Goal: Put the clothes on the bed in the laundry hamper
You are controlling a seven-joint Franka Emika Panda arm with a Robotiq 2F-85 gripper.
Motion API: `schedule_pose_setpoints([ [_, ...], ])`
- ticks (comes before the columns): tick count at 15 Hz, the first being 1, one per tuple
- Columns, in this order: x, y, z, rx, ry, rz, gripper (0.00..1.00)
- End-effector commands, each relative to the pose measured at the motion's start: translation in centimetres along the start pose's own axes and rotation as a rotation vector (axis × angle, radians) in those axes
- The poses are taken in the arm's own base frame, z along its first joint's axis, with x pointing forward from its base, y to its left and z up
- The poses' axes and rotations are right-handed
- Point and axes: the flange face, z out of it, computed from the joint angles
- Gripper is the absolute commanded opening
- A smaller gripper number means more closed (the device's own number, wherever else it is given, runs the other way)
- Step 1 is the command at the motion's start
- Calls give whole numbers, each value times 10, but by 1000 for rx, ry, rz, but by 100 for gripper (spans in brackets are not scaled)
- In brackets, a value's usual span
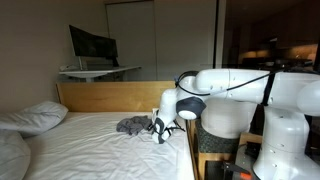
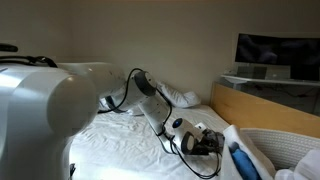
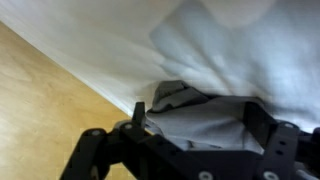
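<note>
Down on the bed (image 1: 90, 145) now, close to its side edge, not far from the headboard (image 1: 100, 95). Spotting the gripper (image 1: 162, 128) low over the white sheet there, at the end of the white arm (image 1: 235, 82). Right beside it, toward the middle of the bed, a crumpled grey garment (image 1: 130, 125), lying on the sheet.

Over to the wrist view: fingers (image 3: 140, 112) spread wide, not pinching, with grey fabric bunched between them on the sheet. Hard to say whether touching the pads or just clear of them. Along the left of that view, the light wood side board (image 3: 35, 110) of the bed.

Switching to an exterior view: gripper (image 2: 205, 140) again at the bed's edge, with black cables (image 2: 135, 85) looping along the arm. Just past that edge, low at the right, the round white laundry hamper (image 2: 290, 140), thick rim showing, standing beside the bed, apart from the garment. Something blue (image 2: 240, 160) between gripper and hamper rim; cannot tell what.

Up at the head end, plump white pillows (image 2: 180, 97) by the corner. Beyond the headboard, a desk with a dark monitor (image 1: 92, 45).
</note>
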Motion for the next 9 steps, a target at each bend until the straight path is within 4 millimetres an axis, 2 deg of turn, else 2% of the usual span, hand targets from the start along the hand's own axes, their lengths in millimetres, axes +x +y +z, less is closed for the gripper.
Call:
schedule_pose_setpoints([
  [1, -2, -3, -3, -4, -6, -19, 100],
  [4, -2, -15, -6, 12, -9, -20, 100],
  [9, -1, -18, -10, 2, -20, -34, 100],
])
